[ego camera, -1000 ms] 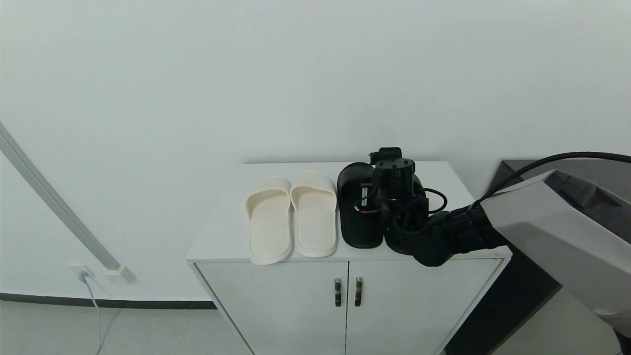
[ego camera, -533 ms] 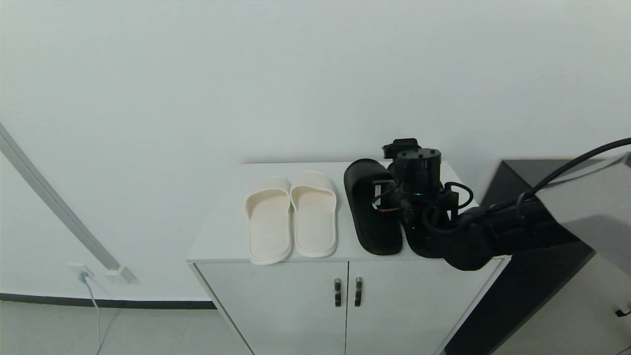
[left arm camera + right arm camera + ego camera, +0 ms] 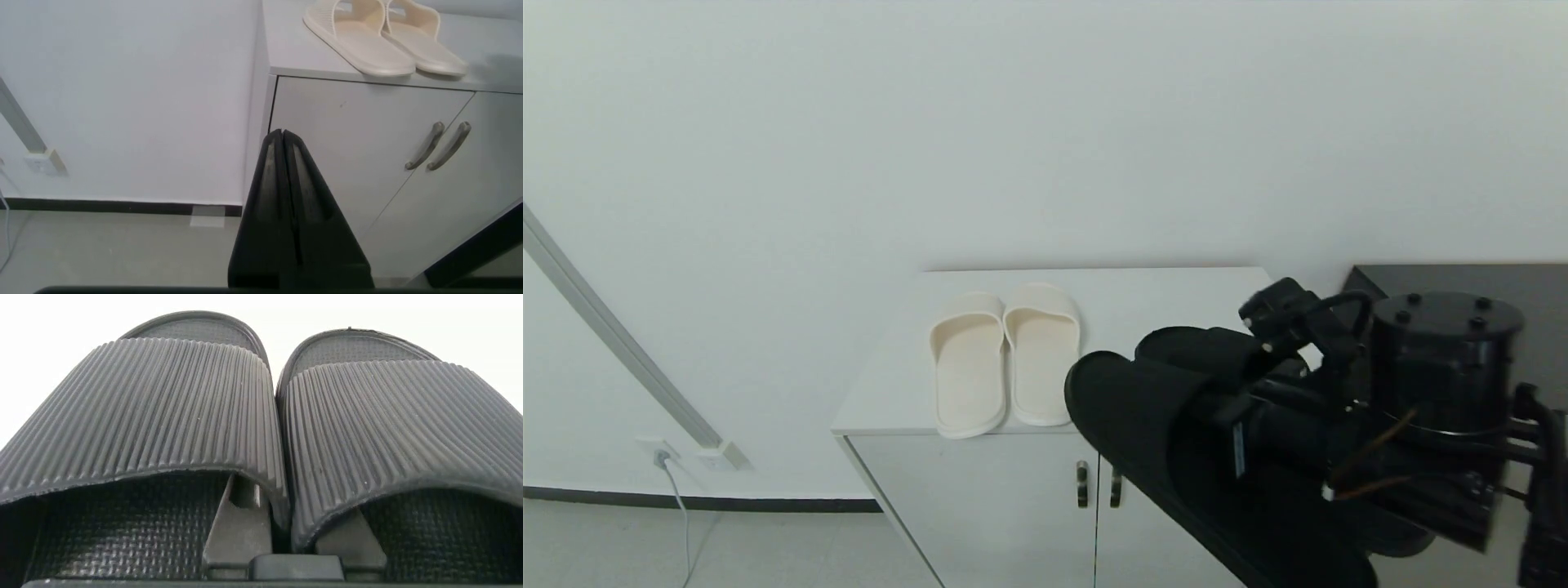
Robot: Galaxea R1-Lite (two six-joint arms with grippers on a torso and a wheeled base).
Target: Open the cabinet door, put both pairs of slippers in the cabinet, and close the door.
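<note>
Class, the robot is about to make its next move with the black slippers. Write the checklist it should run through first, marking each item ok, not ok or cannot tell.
1. Cabinet doors open: not ok. Both are shut, with the handles side by side.
2. Black slippers secure: ok. The right gripper pinches the pair, fingers under the straps, clear of the cabinet top.
3. Left gripper free for a handle: ok. It is shut and empty.
4. White slippers stable: ok. They lie flat, side by side on the cabinet top.
5. Room inside the cabinet: cannot tell.
6. Door swing clear of the held pair: cannot tell.
</note>
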